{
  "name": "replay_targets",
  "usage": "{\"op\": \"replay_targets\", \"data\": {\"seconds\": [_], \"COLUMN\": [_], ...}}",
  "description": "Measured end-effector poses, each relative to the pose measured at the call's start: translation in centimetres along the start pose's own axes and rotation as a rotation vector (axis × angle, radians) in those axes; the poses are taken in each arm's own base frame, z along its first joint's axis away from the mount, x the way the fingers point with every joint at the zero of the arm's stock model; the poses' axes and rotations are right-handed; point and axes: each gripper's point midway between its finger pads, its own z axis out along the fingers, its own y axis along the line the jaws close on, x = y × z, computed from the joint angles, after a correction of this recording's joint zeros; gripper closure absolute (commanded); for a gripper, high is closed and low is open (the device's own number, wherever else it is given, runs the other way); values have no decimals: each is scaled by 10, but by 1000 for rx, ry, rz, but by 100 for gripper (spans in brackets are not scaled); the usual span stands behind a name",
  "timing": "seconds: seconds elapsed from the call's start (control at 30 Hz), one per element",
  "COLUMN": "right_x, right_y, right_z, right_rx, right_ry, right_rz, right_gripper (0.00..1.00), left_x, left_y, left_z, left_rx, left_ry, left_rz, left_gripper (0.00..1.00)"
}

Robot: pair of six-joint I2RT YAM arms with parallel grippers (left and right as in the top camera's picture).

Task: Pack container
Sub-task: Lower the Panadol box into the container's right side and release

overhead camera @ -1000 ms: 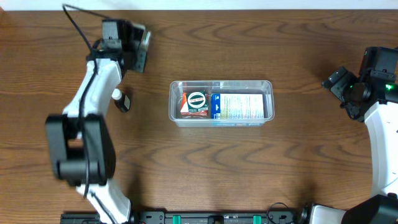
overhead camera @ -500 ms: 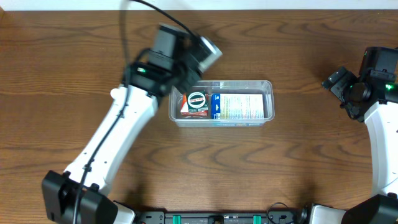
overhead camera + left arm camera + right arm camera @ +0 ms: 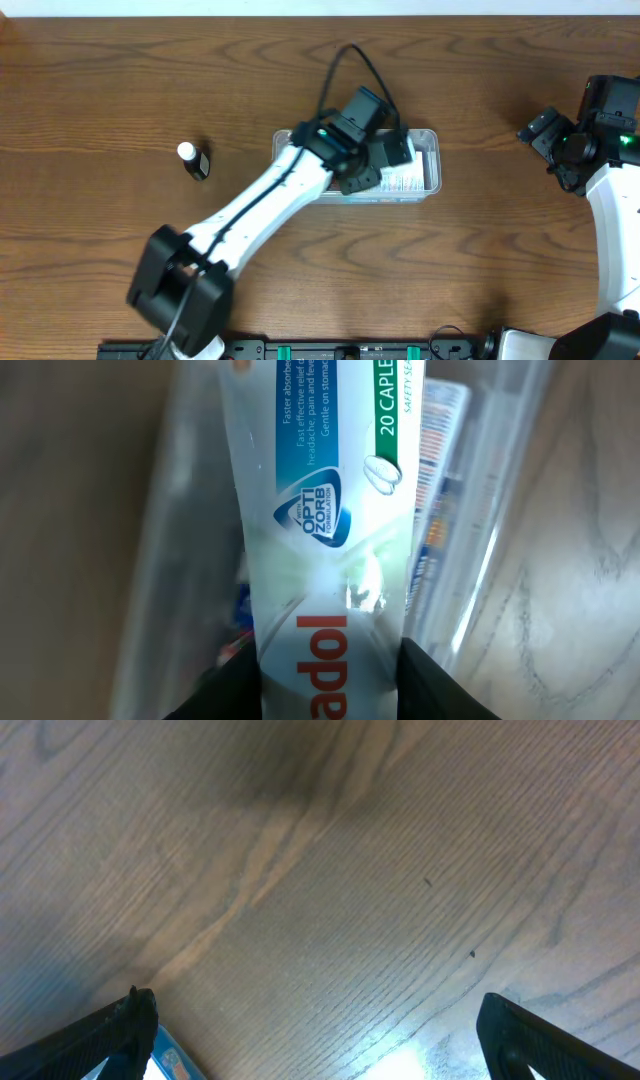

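The clear plastic container (image 3: pixel 428 140) sits mid-table with a blue and white box (image 3: pixel 415 180) inside; its other contents are hidden by my left arm. My left gripper (image 3: pixel 385 160) is over the container, shut on a white, blue and green medicine box (image 3: pixel 325 510) with red lettering, held above the container's inside (image 3: pixel 480 530). My right gripper (image 3: pixel 535 132) is open and empty at the far right, over bare wood (image 3: pixel 330 890).
A small dark bottle with a white cap (image 3: pixel 193 160) lies on the table left of the container. A blue-edged thing (image 3: pixel 170 1060) shows at the bottom left of the right wrist view.
My left arm has swung from the far left of the table to over the container, carrying the medicine box. The right arm has not moved.
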Motion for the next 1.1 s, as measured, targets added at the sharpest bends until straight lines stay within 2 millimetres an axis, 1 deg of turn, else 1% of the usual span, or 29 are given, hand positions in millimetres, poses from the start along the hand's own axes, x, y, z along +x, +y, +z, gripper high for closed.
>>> {"op": "replay_targets", "data": {"seconds": [0.1,0.17,0.23,0.37,0.4,0.43,0.47,0.57,0.67,0.73,0.77,0.8,0.83,1.0,1.1], "right_x": [0,0,0,0,0,0,0,0,0,0,0,0,0,0,0], "right_y": [0,0,0,0,0,0,0,0,0,0,0,0,0,0,0], "right_z": [0,0,0,0,0,0,0,0,0,0,0,0,0,0,0], "right_rx": [0,0,0,0,0,0,0,0,0,0,0,0,0,0,0], "right_ry": [0,0,0,0,0,0,0,0,0,0,0,0,0,0,0], "right_rz": [0,0,0,0,0,0,0,0,0,0,0,0,0,0,0], "right_gripper": [1,1,1,1,1,1,1,1,1,1,1,1,1,1,1], "left_x": [-1,-4,-11,-23,-24,-26,-27,-28,-28,-28,-28,-28,-29,-27,-23], "left_y": [-11,-15,-15,-11,-10,-8,-8,-7,-7,-7,-7,-6,-6,2,11], "left_z": [20,30,36,39,39,38,38,38,38,38,38,38,38,38,32], "left_rx": [31,37,29,0,-6,-12,-13,-16,-17,-16,-18,-23,-25,-64,-116], "left_ry": [23,21,5,-33,-41,-47,-50,-53,-53,-53,-53,-55,-57,-37,-16], "left_rz": [63,93,118,144,148,152,159,157,159,160,163,160,164,140,77], "left_gripper": [61,61,61,60,57,51,47,43,34,23,19,7,1,2,2]}}
